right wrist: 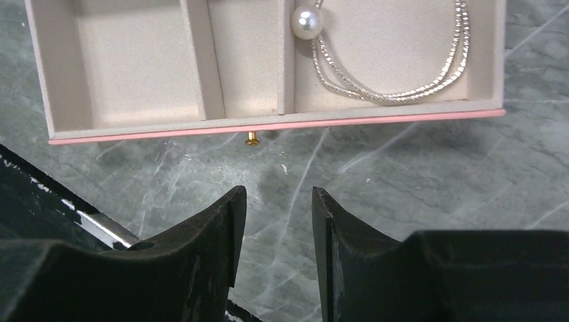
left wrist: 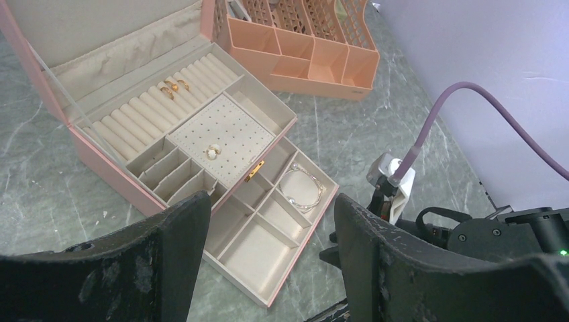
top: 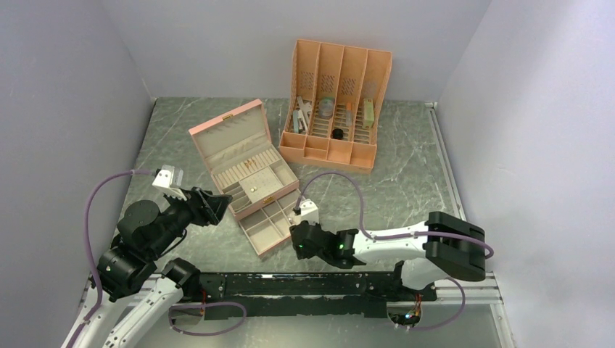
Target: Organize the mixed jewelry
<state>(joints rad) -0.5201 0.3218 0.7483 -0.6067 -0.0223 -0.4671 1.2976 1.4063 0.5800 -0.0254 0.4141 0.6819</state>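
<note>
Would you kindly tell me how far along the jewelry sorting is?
Done: gold rings sit in the pink box's ring rolls, two pearly earrings on the perforated pad, a pearl chain in the drawer. In hand: nothing; left tool and right tool are open. Left: no loose pieces visible; perhaps shutting the drawer.

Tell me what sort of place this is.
Likely a robot test cell, not a home: plain white walls box in a marbled tabletop, with a pink jewelry box and an orange organizer staged on it.
</note>
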